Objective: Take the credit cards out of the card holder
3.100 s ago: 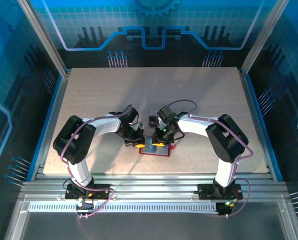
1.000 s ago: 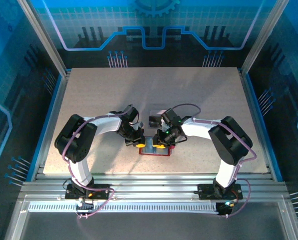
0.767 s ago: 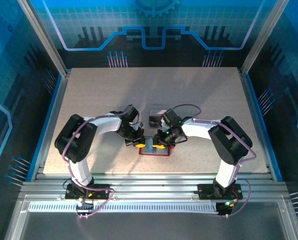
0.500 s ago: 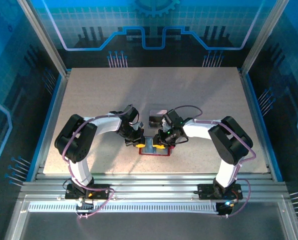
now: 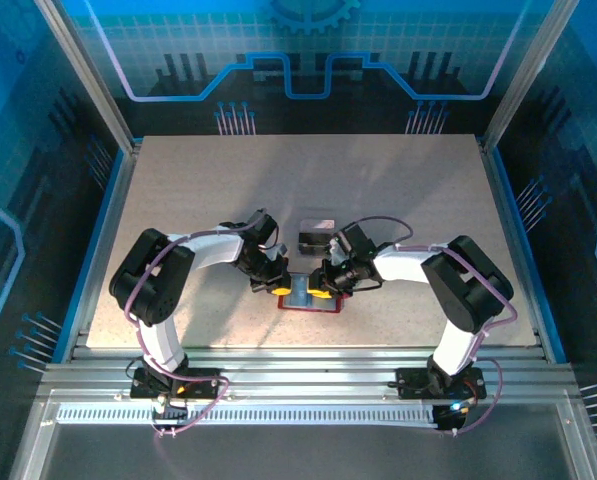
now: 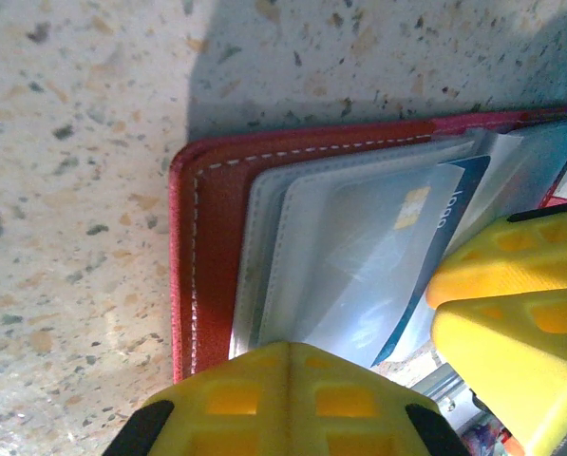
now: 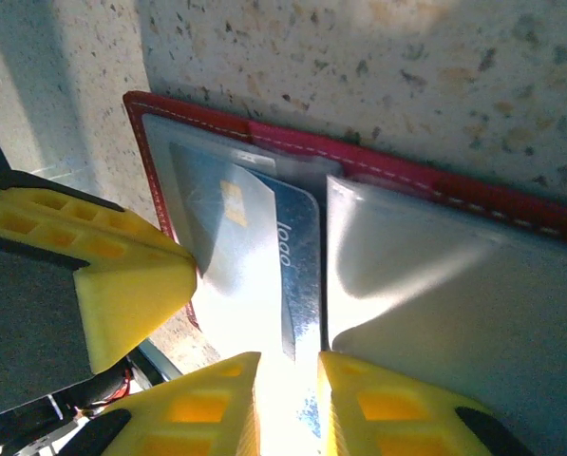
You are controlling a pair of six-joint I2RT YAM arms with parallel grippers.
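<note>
Speckled table [image 5: 178, 190], left fingers [image 6: 292, 399] clenched pinning card holder [image 5: 309, 297], right fingers [image 7: 283, 408] parted over blue card [image 7: 264, 256]

"logo" on the blue card [image 7: 264, 247]

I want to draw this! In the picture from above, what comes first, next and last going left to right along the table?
Left tool → red card holder → right tool.

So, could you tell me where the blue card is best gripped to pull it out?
Grip the blue card by its exposed near edge, coming from the wallet's open side. That edge pokes out of the clear sleeve, while the red card holder encloses the rest. The right gripper already straddles it.
</note>
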